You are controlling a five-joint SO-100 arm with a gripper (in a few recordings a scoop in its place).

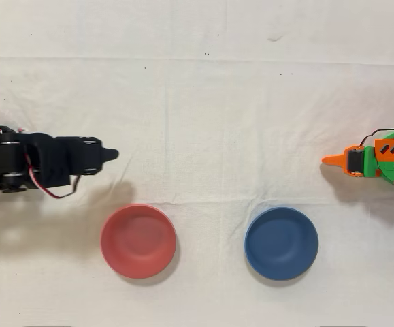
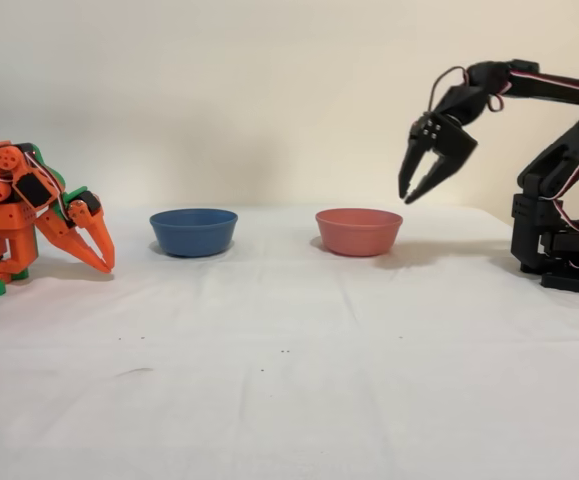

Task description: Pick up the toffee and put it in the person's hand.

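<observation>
Hovering above table, gripper point(image 2: 414, 190) slightly spread, holding nothing — just beside red bowl point(image 2: 358, 231), pointing down.

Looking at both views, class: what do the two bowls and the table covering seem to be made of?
Red bowl and blue bowl: probably matte plastic, going by the even colour and soft, dull sheen. Covering: white cloth, judging by its fold lines and faint wrinkles.
</observation>
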